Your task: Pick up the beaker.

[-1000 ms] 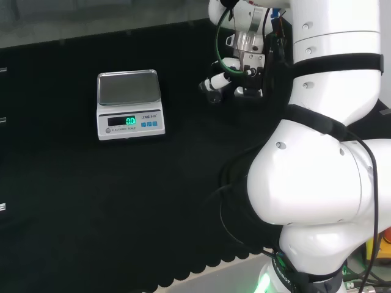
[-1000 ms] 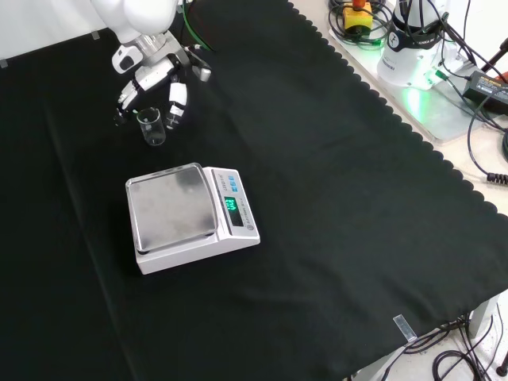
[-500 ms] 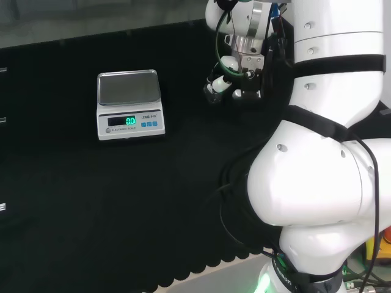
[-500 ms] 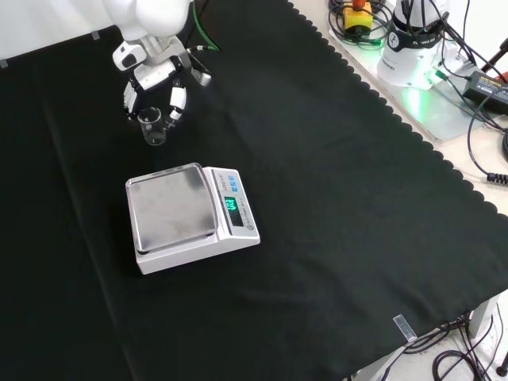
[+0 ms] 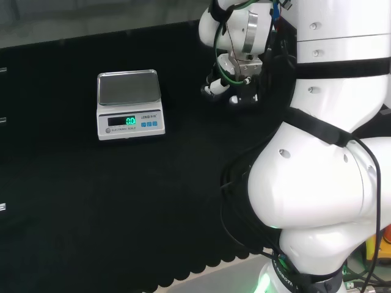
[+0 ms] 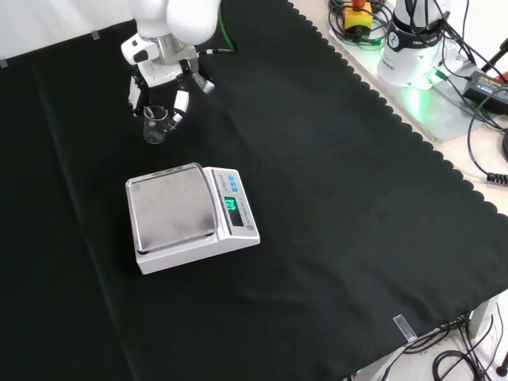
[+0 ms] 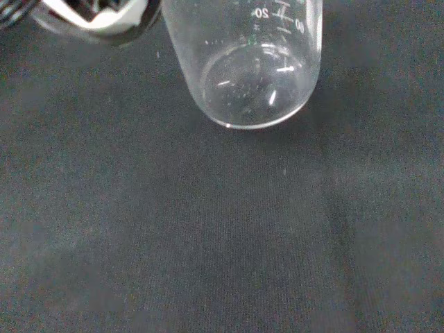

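beaker (image 6: 154, 124): a small clear glass vessel held upright in the hand just above the black cloth of the counter (image 6: 333, 206), at the far left of the front view. it appears empty; the wrist view shows its round base (image 7: 253, 90) raised off the cloth, with printed graduations on its wall.

left to right in the front view:
- hand (image 6: 161, 83): directly above and around the beaker. fingers (image 6: 180, 103) hang down on both sides of the glass, closed in against its wall; the hand reads as clamped on the beaker.
- scale (image 6: 190, 216): nearer the camera than the beaker and slightly to its right, well apart from it. its pan carries nothing and its display is lit.
- cables and equipment: far right, off the cloth, well apart from the work area.

in the head view the hand (image 5: 235, 73) is just right of the middle, partly masked by the arm's own white links; the beaker cannot be made out there.

judged status: approach complete, closing step done.

possible faults from here:
- slipping out during the lift. cause: the hold sits too near the rim, or the smooth glass gives the fingers little purchase.
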Controlling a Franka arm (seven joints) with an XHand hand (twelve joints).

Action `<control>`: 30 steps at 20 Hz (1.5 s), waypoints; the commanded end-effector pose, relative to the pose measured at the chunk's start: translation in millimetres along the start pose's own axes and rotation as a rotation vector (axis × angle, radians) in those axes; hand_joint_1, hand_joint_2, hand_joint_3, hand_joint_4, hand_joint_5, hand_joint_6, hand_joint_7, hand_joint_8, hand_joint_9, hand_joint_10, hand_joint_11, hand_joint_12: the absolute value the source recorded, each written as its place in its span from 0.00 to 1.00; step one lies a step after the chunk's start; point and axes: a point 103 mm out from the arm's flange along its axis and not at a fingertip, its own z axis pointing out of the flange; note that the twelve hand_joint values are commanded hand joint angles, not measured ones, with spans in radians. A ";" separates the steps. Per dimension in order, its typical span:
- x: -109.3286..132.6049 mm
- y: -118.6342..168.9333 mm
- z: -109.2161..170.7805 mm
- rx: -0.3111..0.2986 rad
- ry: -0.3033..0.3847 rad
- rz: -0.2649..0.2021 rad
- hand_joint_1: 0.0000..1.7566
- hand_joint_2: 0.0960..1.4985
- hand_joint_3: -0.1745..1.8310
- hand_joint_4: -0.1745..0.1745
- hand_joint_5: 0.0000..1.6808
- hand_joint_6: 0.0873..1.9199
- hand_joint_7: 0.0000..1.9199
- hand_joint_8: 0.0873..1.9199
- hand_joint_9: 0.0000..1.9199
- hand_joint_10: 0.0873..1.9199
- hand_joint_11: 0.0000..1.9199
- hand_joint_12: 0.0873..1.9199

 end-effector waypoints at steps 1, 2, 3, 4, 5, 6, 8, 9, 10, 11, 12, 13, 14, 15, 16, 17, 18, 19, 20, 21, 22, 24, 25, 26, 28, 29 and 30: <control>13.7 -1.3 -44.3 -0.064 -0.054 -0.043 0.68 0.36 0.48 0.00 0.76 0.35 0.74 0.33 0.80 0.19 0.73 0.41; 14.7 -1.9 -58.9 -0.038 -0.068 -0.049 0.68 0.34 0.50 0.00 0.76 0.35 0.76 0.33 0.82 0.19 0.76 0.38; 15.4 -2.7 -71.9 -0.012 -0.072 -0.060 0.68 0.32 0.52 0.00 0.77 0.35 0.78 0.32 0.83 0.19 0.78 0.36; 16.9 -4.1 -88.3 0.024 -0.066 -0.071 0.68 0.31 0.53 0.00 0.77 0.35 0.79 0.32 0.84 0.19 0.80 0.35; 19.2 -5.6 -102.9 0.053 -0.063 -0.084 0.69 0.31 0.53 0.00 0.78 0.35 0.80 0.32 0.85 0.19 0.81 0.34; 22.5 -7.6 -118.6 0.083 -0.059 -0.096 0.69 0.30 0.54 0.00 0.78 0.35 0.80 0.31 0.86 0.19 0.82 0.34; 31.9 -12.5 -150.7 0.134 -0.060 -0.120 0.69 0.29 0.55 0.00 0.79 0.35 0.81 0.31 0.87 0.20 0.84 0.32; 38.6 -15.6 -167.2 0.148 -0.065 -0.133 0.69 0.29 0.55 0.00 0.79 0.34 0.82 0.31 0.87 0.20 0.84 0.32; 46.3 -19.1 -183.5 0.155 -0.068 -0.144 0.69 0.28 0.55 0.00 0.79 0.34 0.82 0.31 0.87 0.20 0.84 0.32; 54.4 -22.6 -198.9 0.160 -0.066 -0.156 0.69 0.28 0.56 0.00 0.79 0.34 0.82 0.31 0.87 0.20 0.84 0.31; 62.9 -26.2 -213.7 0.162 -0.061 -0.167 0.69 0.28 0.56 0.00 0.80 0.34 0.82 0.31 0.88 0.20 0.84 0.31; 70.9 -29.5 -226.6 0.166 -0.059 -0.176 0.69 0.27 0.56 0.00 0.80 0.34 0.83 0.31 0.88 0.20 0.84 0.31; 79.5 -33.3 -239.6 0.170 -0.062 -0.184 0.69 0.27 0.57 0.00 0.80 0.33 0.83 0.31 0.88 0.20 0.84 0.31; 87.6 -37.0 -251.9 0.176 -0.065 -0.191 0.69 0.27 0.57 0.00 0.80 0.33 0.83 0.31 0.88 0.20 0.84 0.31; 95.1 -40.4 -263.4 0.182 -0.064 -0.196 0.69 0.26 0.57 0.00 0.80 0.33 0.83 0.31 0.88 0.20 0.84 0.31; 101.5 -43.0 -272.8 0.194 -0.057 -0.200 0.69 0.26 0.57 0.00 0.80 0.33 0.83 0.31 0.88 0.20 0.84 0.31; 107.7 -45.7 -281.2 0.204 -0.056 -0.202 0.69 0.26 0.57 0.00 0.81 0.33 0.83 0.31 0.88 0.20 0.83 0.30; 113.4 -48.3 -288.6 0.211 -0.061 -0.201 0.69 0.26 0.57 0.00 0.81 0.33 0.83 0.31 0.88 0.20 0.83 0.30; 120.1 -51.6 -296.4 0.214 -0.067 -0.203 0.69 0.26 0.57 0.00 0.81 0.33 0.83 0.31 0.88 0.20 0.83 0.30; 125.6 -54.5 -303.2 0.212 -0.068 -0.207 0.69 0.26 0.58 0.00 0.81 0.33 0.83 0.31 0.88 0.21 0.83 0.30; 131.5 -57.9 -309.7 0.208 -0.070 -0.211 0.69 0.26 0.58 0.00 0.81 0.33 0.84 0.31 0.88 0.21 0.83 0.30; 143.9 -64.3 -319.3 0.195 -0.071 -0.222 0.69 0.25 0.58 0.00 0.81 0.33 0.84 0.31 0.88 0.21 0.83 0.30; 149.6 -67.4 -322.6 0.189 -0.070 -0.229 0.69 0.25 0.58 0.00 0.81 0.33 0.84 0.31 0.88 0.21 0.83 0.30; 154.8 -70.1 -324.9 0.183 -0.066 -0.235 0.69 0.25 0.58 0.00 0.81 0.33 0.84 0.31 0.88 0.21 0.83 0.30; 162.9 -74.5 -326.5 0.175 -0.062 -0.242 0.69 0.25 0.58 0.00 0.81 0.33 0.84 0.31 0.88 0.21 0.83 0.30; 166.2 -76.3 -326.1 0.174 -0.061 -0.243 0.69 0.25 0.58 0.00 0.81 0.33 0.84 0.31 0.88 0.21 0.83 0.30; 169.0 -78.0 -325.2 0.172 -0.060 -0.245 0.69 0.25 0.58 0.00 0.81 0.33 0.84 0.31 0.88 0.21 0.82 0.30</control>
